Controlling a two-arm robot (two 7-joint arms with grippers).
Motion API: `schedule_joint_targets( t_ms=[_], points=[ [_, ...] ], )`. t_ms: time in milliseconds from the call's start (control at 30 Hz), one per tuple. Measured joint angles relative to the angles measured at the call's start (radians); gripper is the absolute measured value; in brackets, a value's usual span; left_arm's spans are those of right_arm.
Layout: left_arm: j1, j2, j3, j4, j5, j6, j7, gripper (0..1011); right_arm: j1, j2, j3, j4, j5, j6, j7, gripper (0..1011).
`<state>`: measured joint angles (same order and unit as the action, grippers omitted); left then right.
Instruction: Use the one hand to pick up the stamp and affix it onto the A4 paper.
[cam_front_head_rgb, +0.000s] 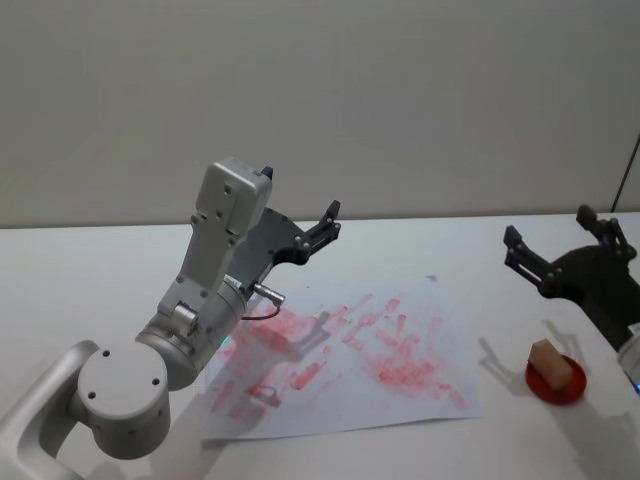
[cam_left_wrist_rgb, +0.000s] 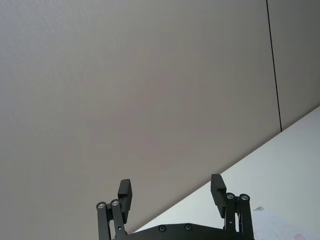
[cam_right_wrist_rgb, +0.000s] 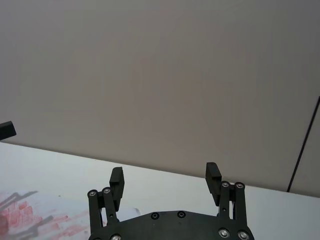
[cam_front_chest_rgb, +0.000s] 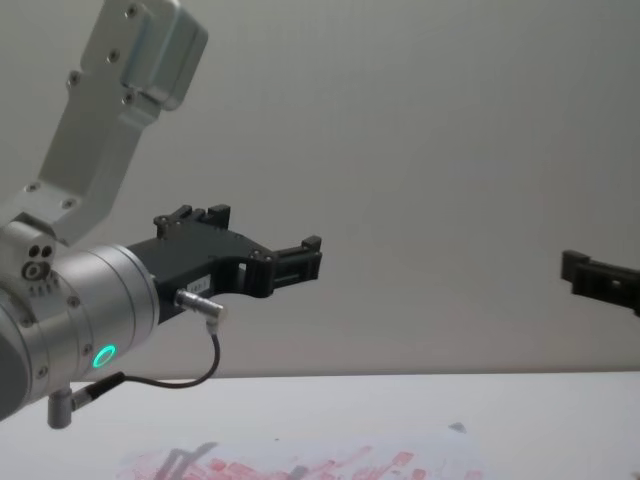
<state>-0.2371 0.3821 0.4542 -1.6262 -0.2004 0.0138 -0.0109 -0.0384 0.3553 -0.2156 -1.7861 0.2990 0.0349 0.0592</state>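
Stamp (cam_front_head_rgb: 549, 361) sits below & robot-ward of right gripper (cam_front_head_rgb: 548, 224), open/empty, far nearer than left gripper (cam_left_wrist_rgb: 170, 182), also open.

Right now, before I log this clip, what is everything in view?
stamp: one, light tan, standing on the red pad at the table's right.
red pad: one, red and round, right of the paper.
A4 paper: one, white with red imprints, lying flat mid-table.
table: one, white, under everything.
wall: one, grey-beige, behind the table.
left gripper: one, black, open and empty, raised in the air on the left, on a silver-grey arm.
right gripper: one, black, open and empty, raised at the right, apart from the stamp.
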Motion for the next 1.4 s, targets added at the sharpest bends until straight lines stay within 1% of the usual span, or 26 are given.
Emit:
schedule_joint_targets(
  t_ms=[133, 200, 267, 367, 600, 800, 900, 933, 1000, 1033, 1067, 1133, 1233, 1400],
  points=[
    [0.000, 0.000, 0.000, 0.000, 0.000, 0.000, 0.000, 1001, -0.034, 0.022, 0.011, -0.026, 0.016, 0.007, -0.022, 1001],
    [0.000, 0.000, 0.000, 0.000, 0.000, 0.000, 0.000, 1001, -0.072, 0.045, 0.023, -0.051, 0.033, 0.017, -0.045, 1001],
    [0.000, 0.000, 0.000, 0.000, 0.000, 0.000, 0.000, 1001, -0.081, 0.050, 0.025, -0.056, 0.037, 0.020, -0.051, 1001],
    [0.000, 0.000, 0.000, 0.000, 0.000, 0.000, 0.000, 1001, -0.133, 0.079, 0.040, -0.087, 0.060, 0.038, -0.079, 1001],
    [0.000, 0.000, 0.000, 0.000, 0.000, 0.000, 0.000, 1001, -0.192, 0.113, 0.058, -0.117, 0.088, 0.068, -0.097, 1001],
    [0.000, 0.000, 0.000, 0.000, 0.000, 0.000, 0.000, 1001, -0.209, 0.126, 0.062, -0.123, 0.098, 0.105, -0.087, 1001],
    [0.000, 0.000, 0.000, 0.000, 0.000, 0.000, 0.000, 1001, -0.210, 0.129, 0.062, -0.123, 0.101, 0.137, -0.075, 1001],
    [0.000, 0.000, 0.000, 0.000, 0.000, 0.000, 0.000, 1001, -0.209, 0.129, 0.061, -0.121, 0.101, 0.157, -0.067, 1001],
    [0.000, 0.000, 0.000, 0.000, 0.000, 0.000, 0.000, 1001, -0.208, 0.129, 0.059, -0.119, 0.101, 0.174, -0.060, 1001],
    [0.000, 0.000, 0.000, 0.000, 0.000, 0.000, 0.000, 1001, -0.205, 0.128, 0.057, -0.115, 0.101, 0.195, -0.052, 1001],
    [0.000, 0.000, 0.000, 0.000, 0.000, 0.000, 0.000, 1001, -0.205, 0.128, 0.057, -0.115, 0.101, 0.195, -0.052, 1001],
    [0.000, 0.000, 0.000, 0.000, 0.000, 0.000, 0.000, 1001, -0.197, 0.124, 0.051, -0.104, 0.097, 0.230, -0.038, 1001],
    [0.000, 0.000, 0.000, 0.000, 0.000, 0.000, 0.000, 1001, -0.185, 0.116, 0.044, -0.090, 0.086, 0.266, -0.023, 1001],
    [0.000, 0.000, 0.000, 0.000, 0.000, 0.000, 0.000, 1001, -0.165, 0.104, 0.033, -0.068, 0.065, 0.311, -0.002, 1001]
  ],
)
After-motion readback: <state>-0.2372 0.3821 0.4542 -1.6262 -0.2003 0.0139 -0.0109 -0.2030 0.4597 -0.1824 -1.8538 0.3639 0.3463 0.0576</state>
